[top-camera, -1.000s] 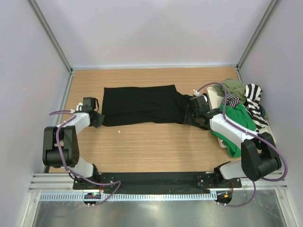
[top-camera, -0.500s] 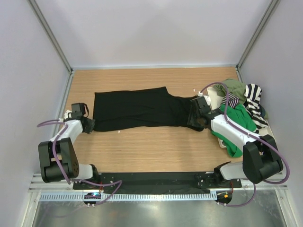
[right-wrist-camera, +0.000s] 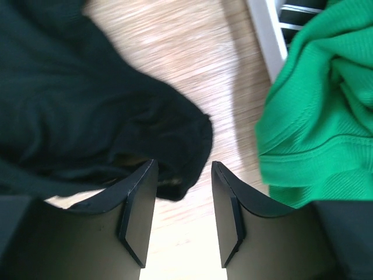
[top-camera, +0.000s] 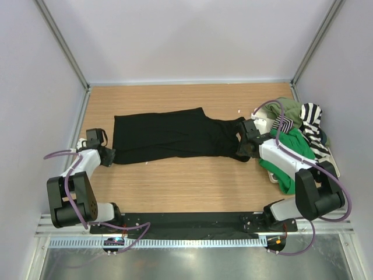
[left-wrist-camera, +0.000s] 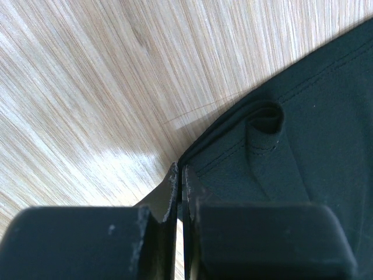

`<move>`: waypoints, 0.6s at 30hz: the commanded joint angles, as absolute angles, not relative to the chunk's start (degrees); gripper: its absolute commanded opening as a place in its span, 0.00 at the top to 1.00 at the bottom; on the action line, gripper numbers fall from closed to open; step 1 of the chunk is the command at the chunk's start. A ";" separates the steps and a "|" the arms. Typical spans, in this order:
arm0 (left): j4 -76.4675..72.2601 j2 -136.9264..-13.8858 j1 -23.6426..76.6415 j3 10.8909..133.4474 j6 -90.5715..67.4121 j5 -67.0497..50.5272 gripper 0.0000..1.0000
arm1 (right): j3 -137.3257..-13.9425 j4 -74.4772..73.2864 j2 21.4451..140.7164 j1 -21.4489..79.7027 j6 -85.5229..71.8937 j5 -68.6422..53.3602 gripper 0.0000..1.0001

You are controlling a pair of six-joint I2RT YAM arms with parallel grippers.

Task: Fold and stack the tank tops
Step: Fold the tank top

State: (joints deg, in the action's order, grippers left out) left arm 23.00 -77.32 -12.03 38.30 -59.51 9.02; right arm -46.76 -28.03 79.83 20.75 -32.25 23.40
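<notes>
The black tank top (top-camera: 169, 135) lies stretched flat across the middle of the wooden table. My left gripper (top-camera: 108, 155) sits at its near left corner; in the left wrist view the left gripper (left-wrist-camera: 180, 175) is shut on the hem of the black tank top (left-wrist-camera: 315, 116). My right gripper (top-camera: 246, 147) hovers over the bunched right end. In the right wrist view the right gripper (right-wrist-camera: 183, 169) is open, and the black tank top (right-wrist-camera: 70, 87) lies just ahead of its fingertips, not gripped. The green tank top (top-camera: 291, 153) (right-wrist-camera: 320, 105), a striped one (top-camera: 313, 119) and an olive one (top-camera: 289, 109) are piled at the right.
The pile rests on a white tray (top-camera: 269, 172) against the right wall, its rim (right-wrist-camera: 265, 29) close to my right gripper. A small white scrap (top-camera: 147, 163) lies on the wood near the black top's front edge. Walls enclose the table on three sides.
The black tank top has slid left and stretched longer, pulled by my left gripper, which moved left and nearer. My right gripper shifted slightly right, its jaws unchanged.
</notes>
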 commanded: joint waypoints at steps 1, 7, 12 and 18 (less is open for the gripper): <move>22.94 -76.20 -12.66 39.81 -58.62 10.81 1.00 | -47.72 -27.07 81.03 20.13 -32.78 26.55 0.53; 22.76 -75.68 -12.66 40.08 -58.45 11.16 1.00 | -47.55 -26.02 84.19 20.13 -33.05 25.75 0.56; 22.68 -74.97 -12.66 40.08 -58.27 11.60 1.00 | -46.85 -25.75 83.76 20.21 -32.96 24.35 0.57; 22.15 -75.15 -12.66 39.99 -58.18 10.72 1.00 | -45.71 -24.88 80.87 20.21 -30.77 20.66 0.52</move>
